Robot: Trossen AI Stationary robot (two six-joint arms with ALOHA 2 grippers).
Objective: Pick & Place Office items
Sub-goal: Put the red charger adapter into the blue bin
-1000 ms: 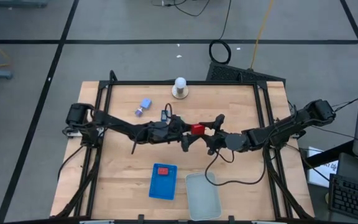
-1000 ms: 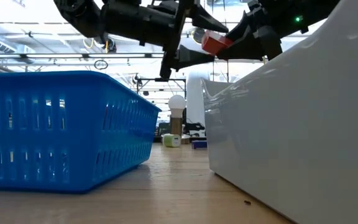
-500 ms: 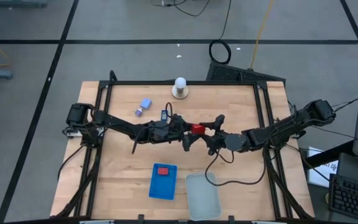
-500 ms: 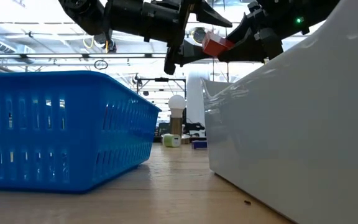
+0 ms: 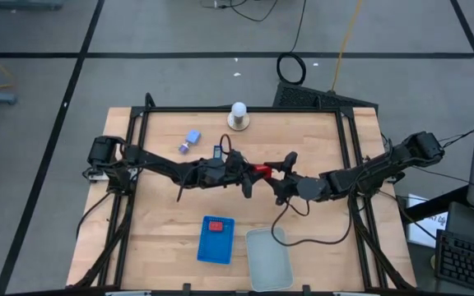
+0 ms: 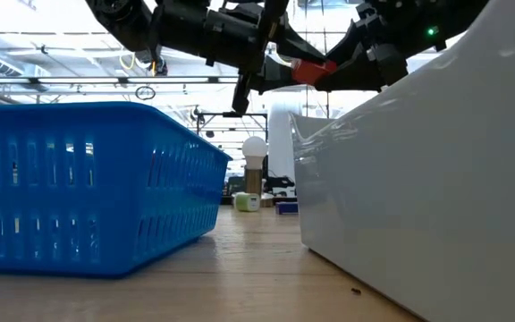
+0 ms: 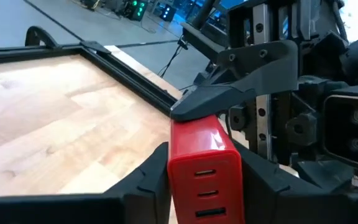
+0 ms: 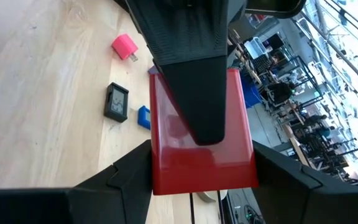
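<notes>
A red block [image 5: 259,169] hangs in the air over the middle of the table, between both arms. My left gripper [image 5: 252,171] reaches in from the table's left and is shut on it. My right gripper [image 5: 269,173] comes from the right and is shut on the same block. Other office items lie on the far left part of the table: a light blue piece [image 5: 192,136], a small purple piece [image 5: 184,148] and a black rectangular piece [image 5: 219,151]. Another red block [image 5: 216,224] lies in the blue tray [image 5: 205,250]. My left gripper pinches the red block's two opposite sides [image 7: 178,177] between its two fingers. The fingers [image 7: 145,180] lie about level and come from the table's left. The block is lifted clear of the table. My right gripper pinches the block's other pair of sides [image 8: 157,165] between its two fingers [image 8: 126,177], about level, from the table's right. Its hold stands crosswise to the left gripper's hold. The block hangs clear between the two.
A whitish-grey tray [image 5: 269,257] stands beside the blue tray near the front edge. A white ball on a round base [image 5: 238,115] stands at the far edge. A black frame [image 5: 348,140] runs round the table. Bare wood lies at the left and right.
My left gripper has shut on the red block, which my right gripper held all along. Its fingers stood wide apart on either side of the block before. Both arms have stayed where they were.
</notes>
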